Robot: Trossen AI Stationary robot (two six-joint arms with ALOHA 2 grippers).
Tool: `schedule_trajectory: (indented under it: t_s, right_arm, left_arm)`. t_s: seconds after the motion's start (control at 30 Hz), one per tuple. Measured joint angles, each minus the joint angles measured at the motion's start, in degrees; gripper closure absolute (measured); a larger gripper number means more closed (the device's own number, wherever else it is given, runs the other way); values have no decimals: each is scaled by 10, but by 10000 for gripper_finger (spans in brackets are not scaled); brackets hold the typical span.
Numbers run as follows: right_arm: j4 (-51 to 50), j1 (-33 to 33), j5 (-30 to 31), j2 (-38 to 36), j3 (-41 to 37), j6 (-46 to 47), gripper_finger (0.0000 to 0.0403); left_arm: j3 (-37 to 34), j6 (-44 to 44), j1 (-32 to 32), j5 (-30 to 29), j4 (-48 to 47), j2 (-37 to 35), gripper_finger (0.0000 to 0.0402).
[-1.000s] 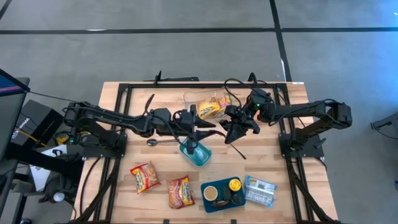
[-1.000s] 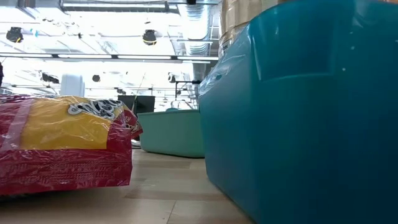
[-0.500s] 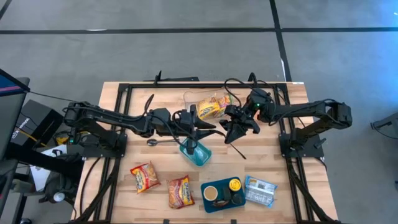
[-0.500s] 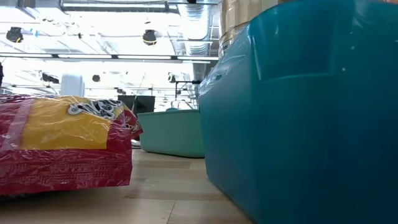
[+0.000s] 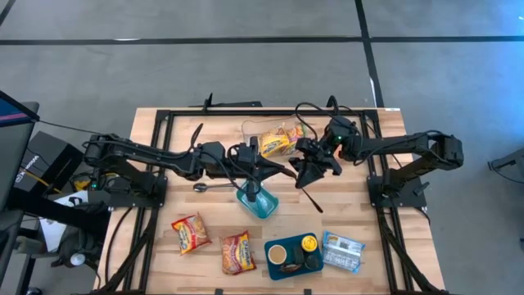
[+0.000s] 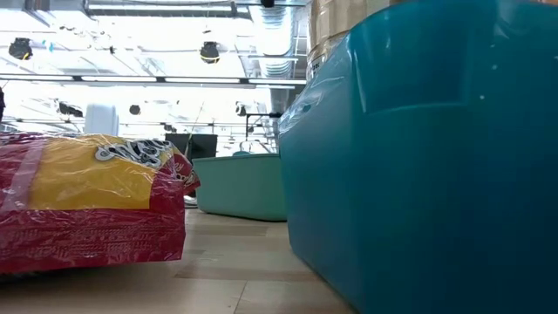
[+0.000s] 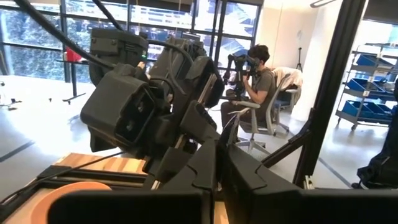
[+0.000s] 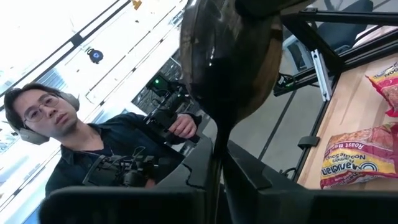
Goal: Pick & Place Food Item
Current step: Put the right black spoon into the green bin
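I see both arms meeting over the middle of the light wooden table [image 5: 164,246]. The left gripper [image 5: 274,170] hangs high above the small teal plastic bin [image 5: 258,201]; its fingers [image 7: 205,180] are pressed together on one end of a dark utensil. The right gripper [image 5: 304,179] sits just beside it, toward the table's right edge, fingers clenched on the handle of the same dark, glossy ladle-like utensil [image 8: 227,59] — I read it as a ladle, though only the bowl shows clearly. The yellow-and-red noodle packet [image 5: 278,142] lies behind the two grippers, toward the far edge. Two more red noodle packets [image 5: 190,233] lie near the front edge, left of a dark blue tray [image 5: 275,269] holding cups. A metal spoon [image 5: 206,187] rests left of the bin.
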Motion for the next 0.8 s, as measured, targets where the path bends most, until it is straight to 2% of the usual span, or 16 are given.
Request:
schedule_trajectory:
  t_s: [0.43,0.8]
  right_arm:
    - [2,-10,-16,0,0,-4,293]
    - [2,-47,-58,0,0,-4,282]
  left_arm:
    - [0,-7,0,-2,4,0,400]
    - [0,-37,0,-2,-1,-3,400]
